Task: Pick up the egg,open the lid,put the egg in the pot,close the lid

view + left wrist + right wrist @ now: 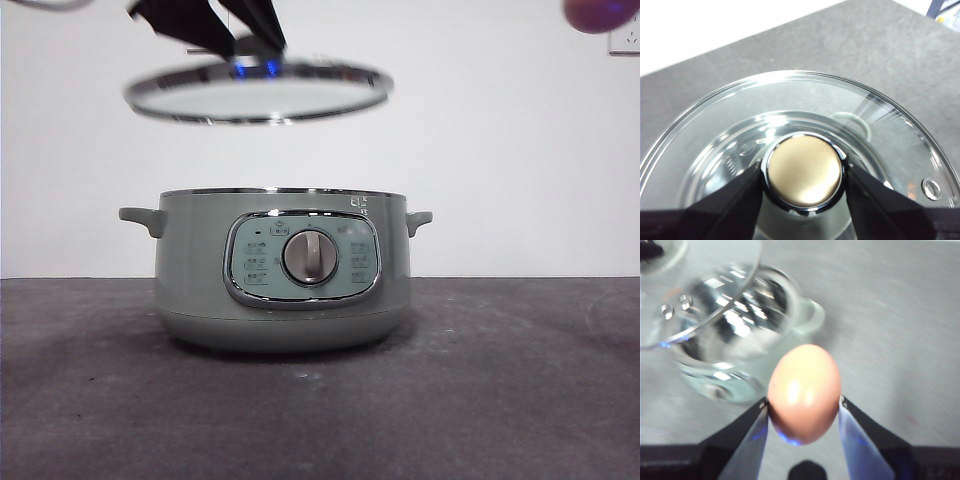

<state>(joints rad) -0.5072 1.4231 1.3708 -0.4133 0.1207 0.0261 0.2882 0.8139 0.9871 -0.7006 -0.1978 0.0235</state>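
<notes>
The pale green pot (285,280) stands uncovered in the middle of the table. Above it and a little to the left hangs the glass lid (258,92), lifted and slightly tilted. My left gripper (804,175) is shut on the lid's round knob (804,170); through the glass the pot's handle (856,122) shows below. My right gripper (803,407) is shut on the reddish-brown egg (804,392), high up beside the pot (735,330) and off to the side of its shiny open inside. In the front view the egg (602,12) is a blurred shape at the top right corner.
The dark grey table (520,380) stretches around the pot, with a white wall behind. A wall socket (626,38) sits at the upper right.
</notes>
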